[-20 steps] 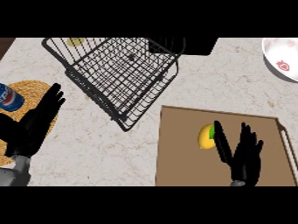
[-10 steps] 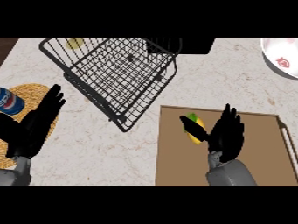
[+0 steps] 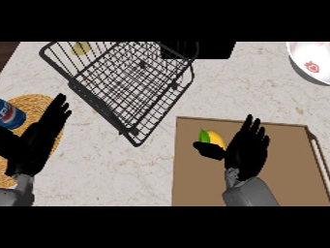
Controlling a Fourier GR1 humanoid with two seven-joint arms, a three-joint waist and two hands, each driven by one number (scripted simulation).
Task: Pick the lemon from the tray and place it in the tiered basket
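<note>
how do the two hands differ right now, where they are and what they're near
The right hand is over the brown tray, thumb beside the lemon; the left hand is over the woven mat, near the blue can. The right points straight up the view; the left slants toward the wire basket. Both are black, with straight fingers, holding nothing.

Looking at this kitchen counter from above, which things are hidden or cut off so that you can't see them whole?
Head view:
- Lemon: its lower part is behind the right hand.
- White bowl: cut off by the right edge.
- Soda can: cut by the left edge.
- Yellow item behind the tiered basket: too small to identify.
- Left hand: covers part of the woven mat.
</note>
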